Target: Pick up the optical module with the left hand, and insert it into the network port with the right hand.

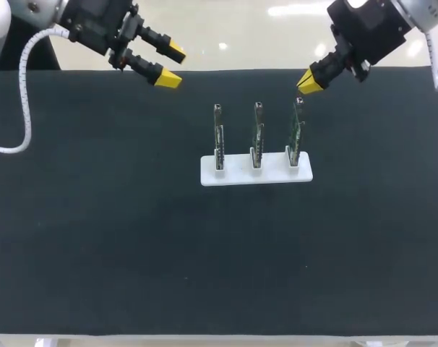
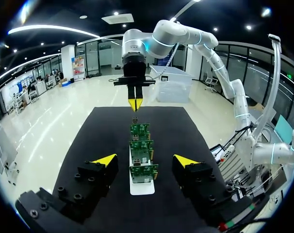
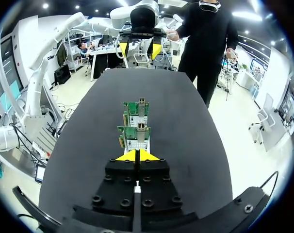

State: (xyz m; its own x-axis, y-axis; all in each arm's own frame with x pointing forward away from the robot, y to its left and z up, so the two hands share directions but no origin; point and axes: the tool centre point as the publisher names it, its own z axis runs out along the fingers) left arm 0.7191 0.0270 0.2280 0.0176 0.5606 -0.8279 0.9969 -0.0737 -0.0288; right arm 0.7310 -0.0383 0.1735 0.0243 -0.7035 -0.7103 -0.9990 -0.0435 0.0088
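Three green circuit boards stand upright in a white holder point(image 1: 233, 176), each with a metal network port at its top: left board point(image 1: 218, 135), middle board point(image 1: 257, 134), right board point(image 1: 296, 131). I cannot make out a separate optical module anywhere. My left gripper point(image 1: 172, 65) hangs open over the table's far left, well away from the boards; in its wrist view point(image 2: 145, 160) the row of boards point(image 2: 139, 145) lies ahead between its fingers. My right gripper point(image 1: 309, 82) is shut, just above and behind the right board's top. In its wrist view point(image 3: 137, 155) the boards point(image 3: 136, 136) stand right ahead.
The black table mat point(image 1: 118, 238) stretches wide around the holder. The table's far edge point(image 1: 233, 70) runs just behind both grippers.
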